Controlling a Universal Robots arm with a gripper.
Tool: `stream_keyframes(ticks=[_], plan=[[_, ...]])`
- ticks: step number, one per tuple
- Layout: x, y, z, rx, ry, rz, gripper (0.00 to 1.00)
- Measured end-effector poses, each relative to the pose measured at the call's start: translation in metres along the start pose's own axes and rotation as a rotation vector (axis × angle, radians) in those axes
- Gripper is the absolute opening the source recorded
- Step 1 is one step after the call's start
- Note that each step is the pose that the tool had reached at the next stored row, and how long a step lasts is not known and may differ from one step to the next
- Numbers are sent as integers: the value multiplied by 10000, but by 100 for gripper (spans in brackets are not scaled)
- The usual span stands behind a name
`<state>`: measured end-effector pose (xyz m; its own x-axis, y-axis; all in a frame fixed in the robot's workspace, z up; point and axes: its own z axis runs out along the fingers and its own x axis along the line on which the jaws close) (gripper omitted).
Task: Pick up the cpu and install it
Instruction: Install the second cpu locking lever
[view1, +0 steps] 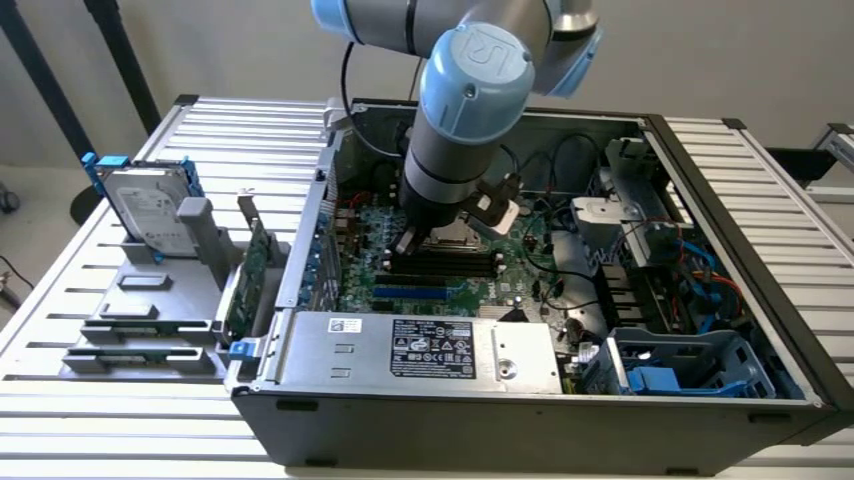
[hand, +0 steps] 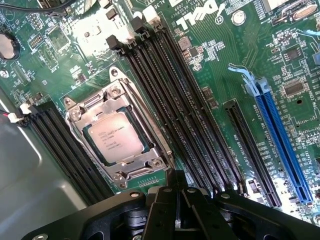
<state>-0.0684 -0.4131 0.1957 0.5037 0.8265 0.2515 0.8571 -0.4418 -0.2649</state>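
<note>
- Dull silver metal marks the top of the cpu (hand: 112, 136), which is seen lying flat inside the socket frame (hand: 80, 116) on the green motherboard (hand: 220, 65), in the wrist view.
- The cpu is bordered on all sides by the bright metal frame, and nothing is seen resting on top of it.
- Black memory slots (hand: 175, 100) are seen running just beside the socket on one side, with a further set of dark slots on the opposite side.
- A long blue expansion slot (hand: 280, 135) is seen well apart from the socket, on the far side of the memory slots.
- The gripper (hand: 176, 200) is seen with its black fingers brought together, closed on nothing; it is held above the board, near the socket but not touching the cpu.
- In the exterior view, the arm (view1: 461, 130) is seen reaching down into the open computer case (view1: 721, 200), with the gripper (view1: 447, 235) low over the motherboard.
- A grey metal box with a black label (view1: 427, 350) is seen along the case's near edge.
- A silver hard drive (view1: 147, 210) with blue rails is seen standing in a grey holder at the exterior view's left, outside the case.
</note>
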Motion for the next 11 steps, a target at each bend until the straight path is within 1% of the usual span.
stream_keyframes(ticks=[11], plan=[[18, -5, 46, 11, -20, -109, 11]])
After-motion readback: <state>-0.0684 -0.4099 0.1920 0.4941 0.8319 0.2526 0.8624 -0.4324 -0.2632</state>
